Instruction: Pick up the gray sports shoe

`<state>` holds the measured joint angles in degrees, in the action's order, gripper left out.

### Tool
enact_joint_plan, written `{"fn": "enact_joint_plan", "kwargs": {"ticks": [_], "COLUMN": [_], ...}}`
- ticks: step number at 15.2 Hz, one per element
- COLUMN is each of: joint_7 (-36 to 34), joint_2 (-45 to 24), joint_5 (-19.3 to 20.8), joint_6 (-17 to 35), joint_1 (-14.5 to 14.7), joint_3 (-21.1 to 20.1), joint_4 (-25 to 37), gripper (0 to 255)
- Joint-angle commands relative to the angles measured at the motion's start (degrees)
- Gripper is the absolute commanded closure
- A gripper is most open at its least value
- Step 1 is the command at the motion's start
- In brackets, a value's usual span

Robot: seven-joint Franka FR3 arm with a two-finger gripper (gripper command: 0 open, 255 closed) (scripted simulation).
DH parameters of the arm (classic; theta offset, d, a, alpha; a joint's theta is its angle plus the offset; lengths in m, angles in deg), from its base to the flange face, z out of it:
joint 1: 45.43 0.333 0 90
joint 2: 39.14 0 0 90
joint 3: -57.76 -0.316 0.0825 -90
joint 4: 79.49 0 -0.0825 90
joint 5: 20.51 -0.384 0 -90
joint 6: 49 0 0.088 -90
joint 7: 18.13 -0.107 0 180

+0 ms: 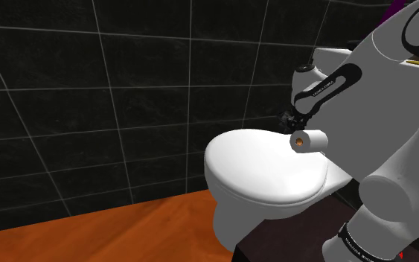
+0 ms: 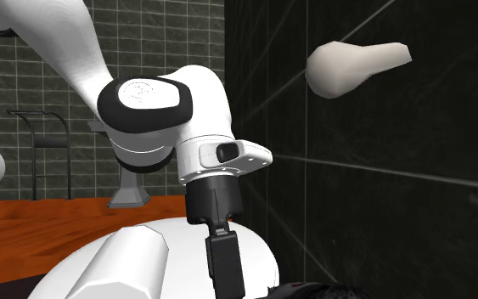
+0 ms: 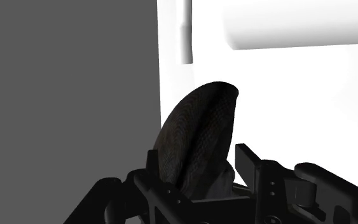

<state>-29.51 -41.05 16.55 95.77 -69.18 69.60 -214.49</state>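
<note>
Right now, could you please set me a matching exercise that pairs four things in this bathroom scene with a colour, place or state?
Things:
1. shoe
2. paper roll
3. floor
4. toilet lid

Descriptions:
a. orange
b. white and closed
c. dark grey mesh, clasped between the fingers of the end effector
d. white cylinder with a brown core

Pairs: 1-c, 2-d, 3-a, 4-b
</note>
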Motion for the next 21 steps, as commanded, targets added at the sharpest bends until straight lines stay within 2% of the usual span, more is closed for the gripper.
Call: {"fn": "enact_joint_plan", "kwargs": {"ticks": [1, 6, 21], "joint_7": [0.0, -0.1, 6.7], "joint_2": [-0.1, -0.1, 7.4], "joint_5": [0.0, 0.0, -5.1], "joint_6": [0.0, 0.1, -10.3], "joint_1": [0.0, 0.0, 0.8], "joint_3": [0.0, 0.0, -0.8], "joint_4": [0.0, -0.1, 3.5], "gripper": [255, 255, 255]}}
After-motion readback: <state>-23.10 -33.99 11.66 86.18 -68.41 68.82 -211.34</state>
